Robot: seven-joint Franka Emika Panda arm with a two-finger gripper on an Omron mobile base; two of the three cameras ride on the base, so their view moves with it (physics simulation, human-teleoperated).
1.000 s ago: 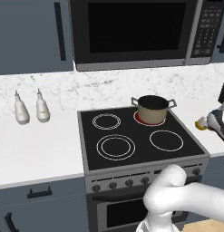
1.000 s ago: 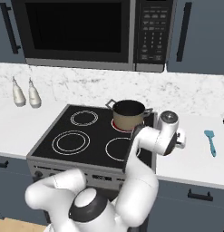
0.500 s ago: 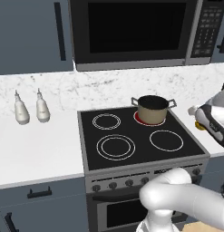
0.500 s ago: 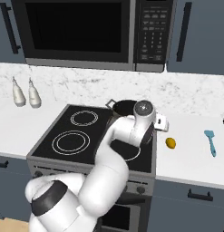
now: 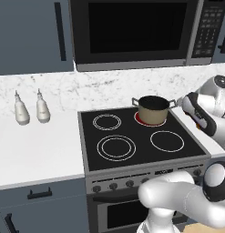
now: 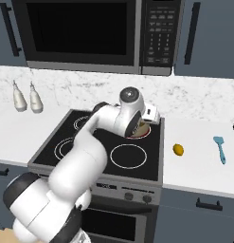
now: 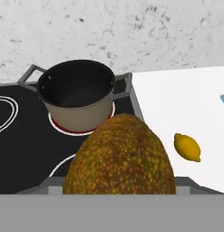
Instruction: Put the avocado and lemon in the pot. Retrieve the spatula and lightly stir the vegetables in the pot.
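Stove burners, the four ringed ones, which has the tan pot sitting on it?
The back right burner, glowing red under the tan round pot; the other three show bare white rings.

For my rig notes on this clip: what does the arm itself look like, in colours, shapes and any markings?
The arm is glossy white, built of thick rounded tubular links with bulbous elbows. Dark grey to black rings mark the joints, and a round grey cap sits on a joint near the wrist. The hand is a small white block. No cables or lettering can be made out.
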